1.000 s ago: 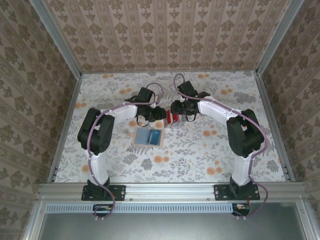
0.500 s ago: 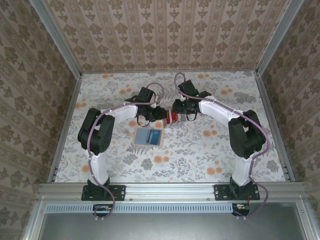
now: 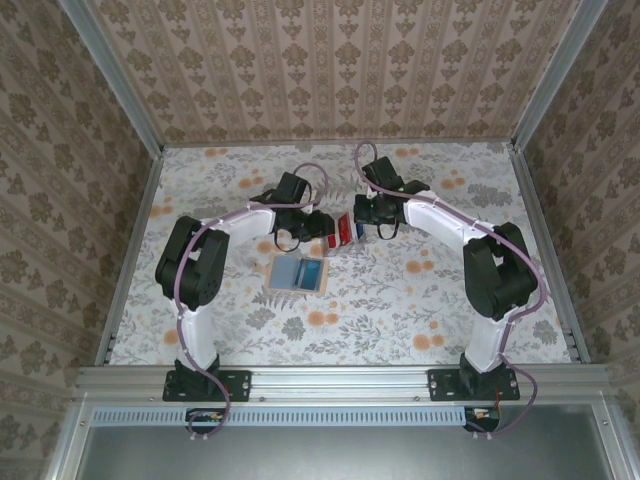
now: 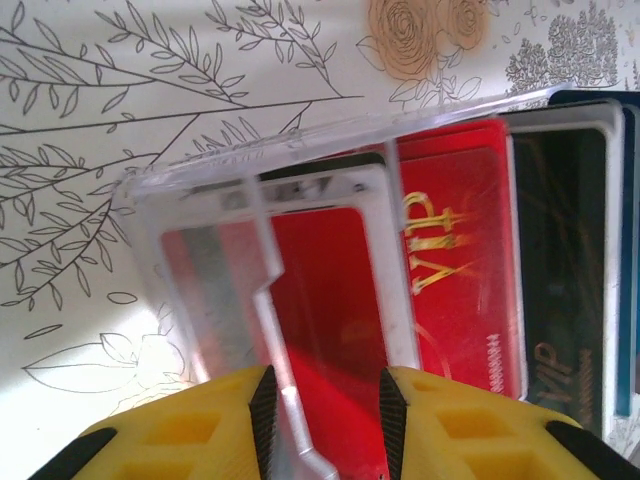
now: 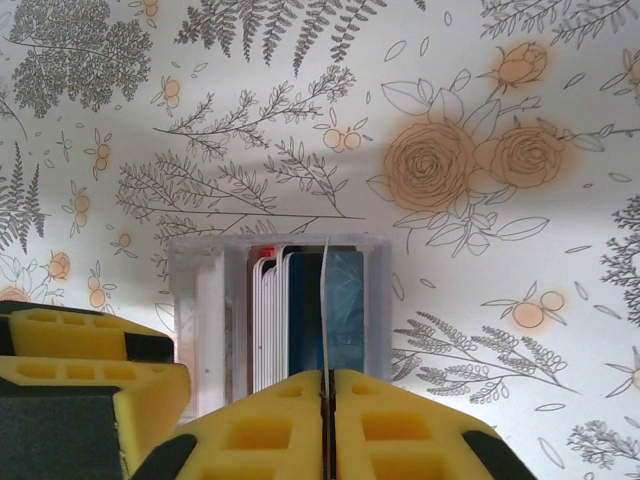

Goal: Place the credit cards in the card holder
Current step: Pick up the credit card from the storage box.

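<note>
Several credit cards [image 5: 305,310] stand on edge in a clear plastic box [image 5: 205,300]; the left wrist view shows red VIP cards [image 4: 455,260] and a dark one. My left gripper [image 4: 322,385] is part open around the near end of that clear box [image 4: 200,250], steadying it on the table. Directly over the box, my right gripper [image 5: 327,375] is shut on one thin card [image 5: 325,300], seen edge-on, its colour not clear. The card holder [image 3: 298,273] lies open on the table near the box [image 3: 340,232], tan outside with blue-grey lining, and neither gripper touches it.
The floral table cover [image 3: 400,310] runs to metal rails on all sides. The left gripper's yellow finger [image 5: 70,365] sits close to the left of my right gripper.
My right gripper has closed from half open onto one card in the box and shifted slightly to the right. The left gripper and the card holder have not moved.
</note>
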### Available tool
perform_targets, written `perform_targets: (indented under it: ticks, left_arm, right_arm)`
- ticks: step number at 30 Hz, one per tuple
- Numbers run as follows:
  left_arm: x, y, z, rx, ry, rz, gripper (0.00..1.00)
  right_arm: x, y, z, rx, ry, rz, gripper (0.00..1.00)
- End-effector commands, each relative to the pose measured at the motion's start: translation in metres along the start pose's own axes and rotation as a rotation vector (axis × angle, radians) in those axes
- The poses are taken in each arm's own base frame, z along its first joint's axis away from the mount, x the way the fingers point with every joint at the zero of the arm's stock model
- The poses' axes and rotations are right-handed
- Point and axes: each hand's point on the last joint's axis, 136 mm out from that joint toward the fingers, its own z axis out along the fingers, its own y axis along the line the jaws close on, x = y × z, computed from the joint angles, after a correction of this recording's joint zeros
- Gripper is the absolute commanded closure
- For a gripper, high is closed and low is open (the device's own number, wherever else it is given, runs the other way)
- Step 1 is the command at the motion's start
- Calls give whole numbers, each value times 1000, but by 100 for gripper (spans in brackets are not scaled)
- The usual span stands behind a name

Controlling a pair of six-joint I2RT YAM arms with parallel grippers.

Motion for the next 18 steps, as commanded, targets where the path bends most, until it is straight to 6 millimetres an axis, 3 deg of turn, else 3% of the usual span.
perform_targets:
  ticks: [1, 8, 15, 18]
  left_arm:
    - [-1, -4, 3, 1, 14, 4, 64]
    - [-2, 12, -9, -47, 4, 8, 64]
    - [5, 49, -26, -123, -3, -19, 64]
    - [8, 75, -36, -157, -11, -62, 64]
  right_arm:
    - [0, -2, -12, 4, -12, -7, 91]
    - [-5, -6, -30, 22, -42, -23, 94]
    - [-9, -7, -67, 25, -108, -42, 94]
    - [-5, -8, -80, 12, -130, -36, 94]
